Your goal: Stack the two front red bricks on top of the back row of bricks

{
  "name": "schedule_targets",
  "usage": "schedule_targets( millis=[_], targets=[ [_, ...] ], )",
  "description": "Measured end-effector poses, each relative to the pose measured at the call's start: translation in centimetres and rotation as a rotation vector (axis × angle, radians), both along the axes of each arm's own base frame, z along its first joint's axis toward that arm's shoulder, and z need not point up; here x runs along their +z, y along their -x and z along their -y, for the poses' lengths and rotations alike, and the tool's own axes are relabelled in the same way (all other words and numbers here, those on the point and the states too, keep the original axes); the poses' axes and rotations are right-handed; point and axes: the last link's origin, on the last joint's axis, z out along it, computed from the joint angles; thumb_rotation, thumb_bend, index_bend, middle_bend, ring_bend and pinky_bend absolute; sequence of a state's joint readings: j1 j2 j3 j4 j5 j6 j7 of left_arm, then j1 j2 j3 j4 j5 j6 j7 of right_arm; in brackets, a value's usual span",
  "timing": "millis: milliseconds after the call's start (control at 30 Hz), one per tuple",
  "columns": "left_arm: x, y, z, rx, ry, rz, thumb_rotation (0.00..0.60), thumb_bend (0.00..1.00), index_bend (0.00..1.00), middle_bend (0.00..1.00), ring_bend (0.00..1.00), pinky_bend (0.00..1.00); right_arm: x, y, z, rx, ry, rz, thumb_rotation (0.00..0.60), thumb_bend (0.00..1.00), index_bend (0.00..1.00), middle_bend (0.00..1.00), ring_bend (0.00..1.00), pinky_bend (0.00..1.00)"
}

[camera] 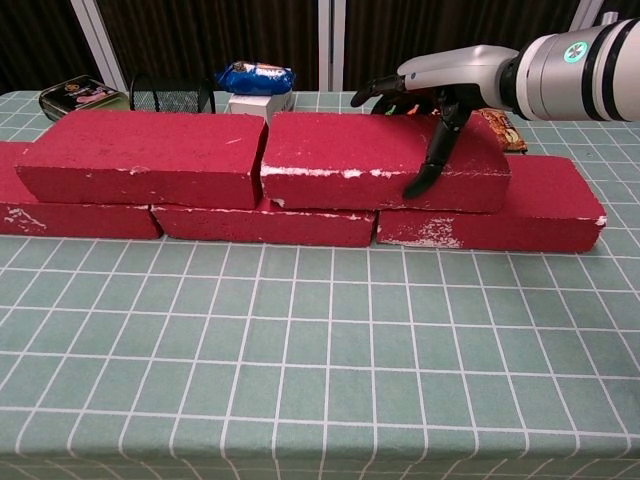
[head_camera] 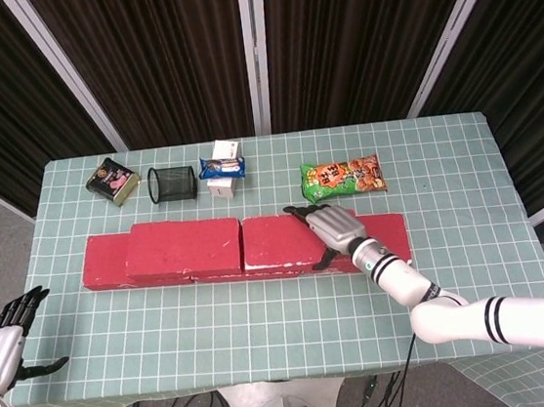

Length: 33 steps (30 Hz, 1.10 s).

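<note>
Right robot hand (camera: 432, 100): the upper right brick (camera: 385, 160) is grasped, thumb on its front face. Its left end is set against the upper left brick (camera: 140, 155). Left robot hand (head_camera: 2, 337): released, fingers spread, held off the counter (head_camera: 265, 312) edge.

A back row of bricks (camera: 480, 222) runs left to right across the middle of the table (head_camera: 266, 322). Two upper bricks lie on it side by side, nearly touching: the left upper brick (camera: 140, 155) and the right upper brick (camera: 370, 160). The right hand (head_camera: 329, 225) rests on the right end of the right upper brick. Behind the row, left to right: a tin (head_camera: 112, 178), a mesh cup (head_camera: 172, 183), a small box (head_camera: 225, 183) with a wrapped snack (head_camera: 221, 167) on it, and a snack bag (head_camera: 343, 177). The left hand (head_camera: 2, 337) hangs off the table's front left edge.
</note>
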<state>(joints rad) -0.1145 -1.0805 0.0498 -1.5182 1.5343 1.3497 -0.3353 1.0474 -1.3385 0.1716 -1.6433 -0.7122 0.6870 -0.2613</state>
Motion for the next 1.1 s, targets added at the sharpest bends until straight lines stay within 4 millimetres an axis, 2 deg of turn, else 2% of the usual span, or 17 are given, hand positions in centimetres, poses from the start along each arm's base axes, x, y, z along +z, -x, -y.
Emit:
schedule_targets(
  millis=[1100],
  targets=[
    [0.08, 0.21, 0.06, 0.005, 0.003, 0.011, 0.6, 0.0, 0.02, 0.0, 0.0, 0.0, -0.58, -0.28, -0.05, -0.015, 0.005, -0.003, 0.6, 0.01, 0.0, 0.16, 0.13, 0.18]
  ],
)
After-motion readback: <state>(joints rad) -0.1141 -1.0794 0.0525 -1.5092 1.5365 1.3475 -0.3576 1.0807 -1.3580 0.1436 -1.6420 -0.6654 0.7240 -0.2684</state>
